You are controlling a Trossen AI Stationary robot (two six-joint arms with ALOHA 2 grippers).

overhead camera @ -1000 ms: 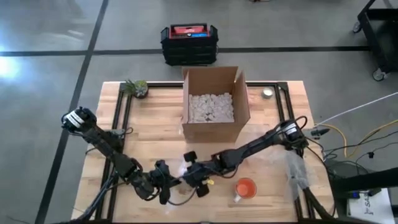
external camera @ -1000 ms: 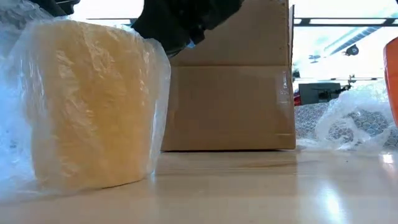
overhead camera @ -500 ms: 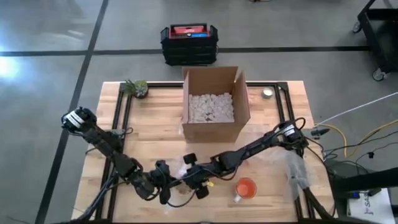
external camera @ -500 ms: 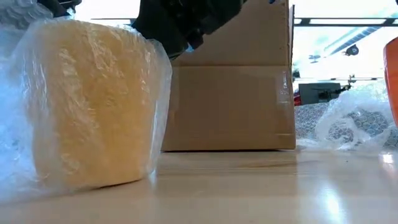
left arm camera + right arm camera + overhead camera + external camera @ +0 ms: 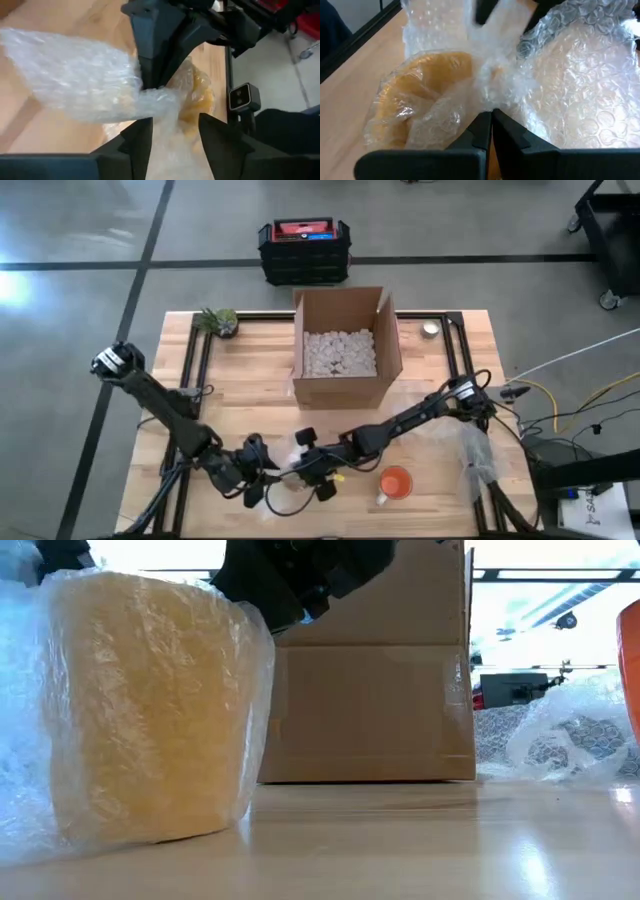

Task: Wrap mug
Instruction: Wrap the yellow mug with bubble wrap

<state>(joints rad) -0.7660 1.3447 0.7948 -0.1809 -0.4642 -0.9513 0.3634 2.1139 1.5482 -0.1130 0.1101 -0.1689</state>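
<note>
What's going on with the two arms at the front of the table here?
Both arms are wrapping a yellow mug in bubble wrap at the table's front edge. The right gripper is shut on the wrap, over the mug's rim. The left gripper is open around a bunched strand. A cardboard box of packing peanuts stands behind; an orange mug waits nearby.

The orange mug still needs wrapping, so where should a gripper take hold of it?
Probably at the rim, from above: the orange mug stands upright with its mouth open upward, clear of both grippers. Its handle seems to point toward the table's front edge, a likely alternative.
</note>
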